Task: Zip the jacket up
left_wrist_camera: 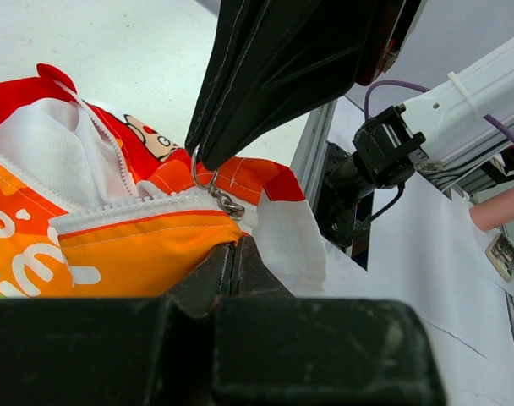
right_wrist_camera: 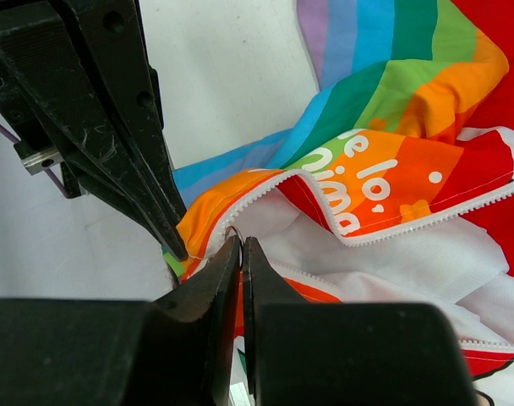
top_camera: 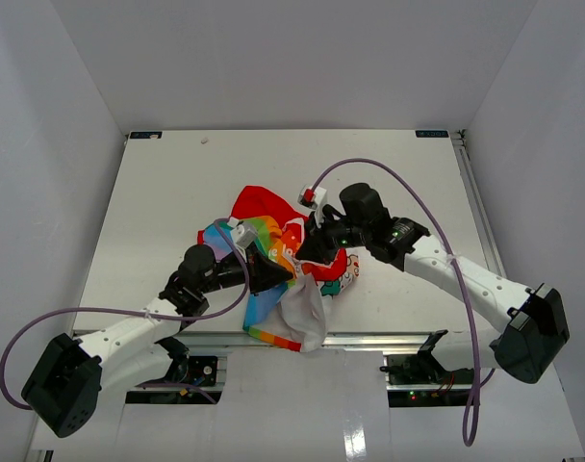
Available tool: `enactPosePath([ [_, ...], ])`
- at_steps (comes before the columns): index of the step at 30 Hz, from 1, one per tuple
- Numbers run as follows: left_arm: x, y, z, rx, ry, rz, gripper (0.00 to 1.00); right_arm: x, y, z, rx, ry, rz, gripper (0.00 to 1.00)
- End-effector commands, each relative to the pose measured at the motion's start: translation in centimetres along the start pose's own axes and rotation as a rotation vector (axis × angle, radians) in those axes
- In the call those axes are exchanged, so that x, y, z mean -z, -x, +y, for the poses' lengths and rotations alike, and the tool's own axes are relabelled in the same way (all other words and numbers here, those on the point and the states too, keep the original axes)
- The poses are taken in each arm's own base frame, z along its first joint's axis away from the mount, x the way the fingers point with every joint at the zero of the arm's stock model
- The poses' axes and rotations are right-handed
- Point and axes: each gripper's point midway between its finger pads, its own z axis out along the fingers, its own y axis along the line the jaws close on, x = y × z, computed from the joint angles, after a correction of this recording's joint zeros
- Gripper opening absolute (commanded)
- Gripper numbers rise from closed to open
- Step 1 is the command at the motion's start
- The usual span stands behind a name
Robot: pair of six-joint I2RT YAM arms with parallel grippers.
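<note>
Left gripper [left_wrist_camera: 236, 255] first: on its own wrist camera the two fingers are pressed flat together, and they pinch the orange hem of the jacket [top_camera: 266, 233] just under the white zipper teeth [left_wrist_camera: 130, 209]. No gap between the fingers that I can see.

Over to the right gripper [right_wrist_camera: 241, 247]. Its fingers stand all but together, with only a hairline slit between them. At the very tips they nip the zipper pull [left_wrist_camera: 201, 176], a thin metal ring. From the left wrist I see that ring hanging from the right tips at 12 o'clock, and the little slider dangles at 5 o'clock from it, touching the end of the teeth. The two grippers are just beside each other on the same fabric edge, the left one at 10 o'clock in the right wrist view.

From the top camera, the jacket lies crumpled at the middle of the table [top_camera: 158, 192]. A white flap trails toward 6 o'clock at the near edge. My left arm comes in from 8 o'clock, the right from 3 o'clock.

Writing: white lettering [right_wrist_camera: 358, 182] on the orange and red panel reads "e lo" above "ima". Both lines are cut off by folds, so I can't give the whole words. A cartoon face [left_wrist_camera: 147, 135] peeks out at 10 o'clock in the left wrist view, beside the red lining.
</note>
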Motion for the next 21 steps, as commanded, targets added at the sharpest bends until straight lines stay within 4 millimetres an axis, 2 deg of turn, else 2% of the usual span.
enactPosePath([
  [1, 0.1, -0.6, -1.7, 0.01, -0.089, 0.046, 0.0, -0.2, 3.5, -1.9, 0.073, -0.083, -0.136, 0.08],
  [6, 0.1, -0.6, -2.0, 0.01, -0.104, 0.045, 0.0, 0.3, 4.2, -2.7, 0.094, -0.145, -0.192, 0.08],
  [12, 0.3, -0.5, -2.8, 0.008, -0.147, 0.035, 0.0, 0.7, 4.0, -2.9, 0.125, -0.166, -0.233, 0.08],
  [21, 0.0, -0.5, -1.6, 0.013, -0.086, 0.036, 0.0, -0.4, 2.8, -1.4, 0.143, -0.087, -0.229, 0.08],
])
